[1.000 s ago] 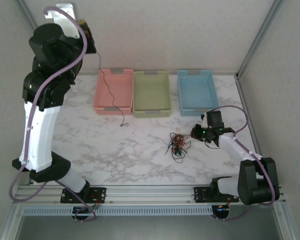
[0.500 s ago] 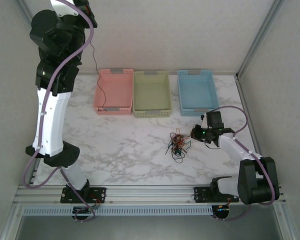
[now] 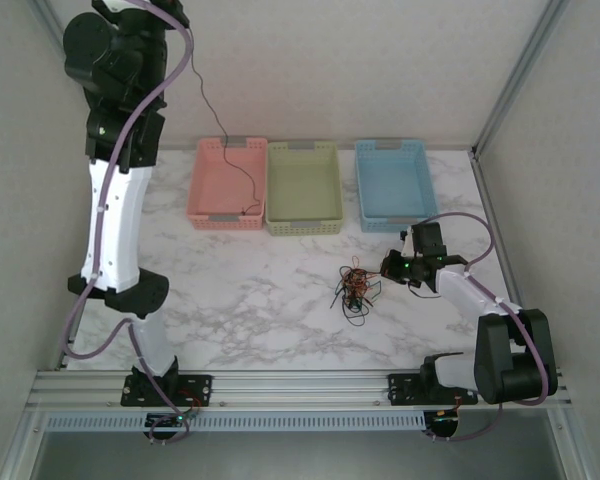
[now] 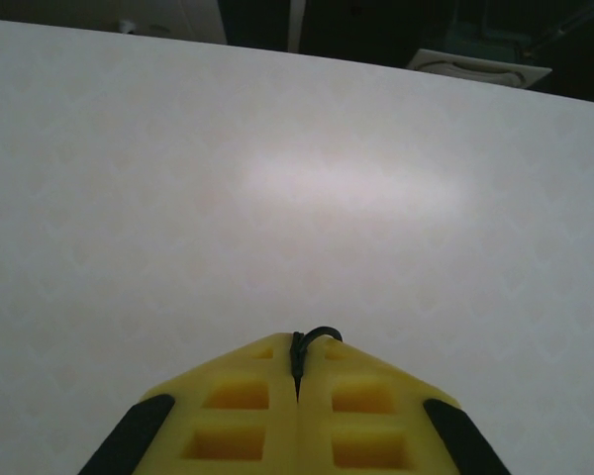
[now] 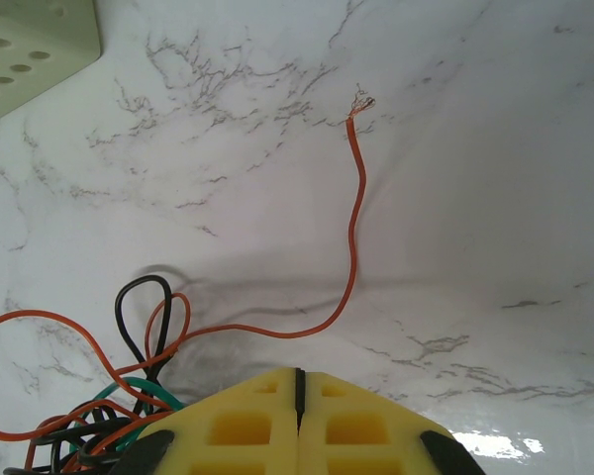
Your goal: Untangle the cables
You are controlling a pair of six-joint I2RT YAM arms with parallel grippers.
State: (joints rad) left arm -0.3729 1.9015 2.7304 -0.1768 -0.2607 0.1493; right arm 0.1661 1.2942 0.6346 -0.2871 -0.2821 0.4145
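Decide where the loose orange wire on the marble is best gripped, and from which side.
Grip the orange wire on its straight stretch just behind the frayed tip, coming down from above with the jaws across it. That stretch lies flat and alone on the marble table, apart from the tangle.

Three baskets (image 3: 302, 147) stand in a row at the table's (image 3: 260, 290) far edge. The cable tangle (image 3: 357, 288) lies before the right basket (image 3: 391, 144), with the right gripper (image 3: 388, 268) just right of it. One cable (image 3: 208, 112) hangs from the raised left gripper (image 4: 297, 346) down to the left basket (image 3: 227, 143).
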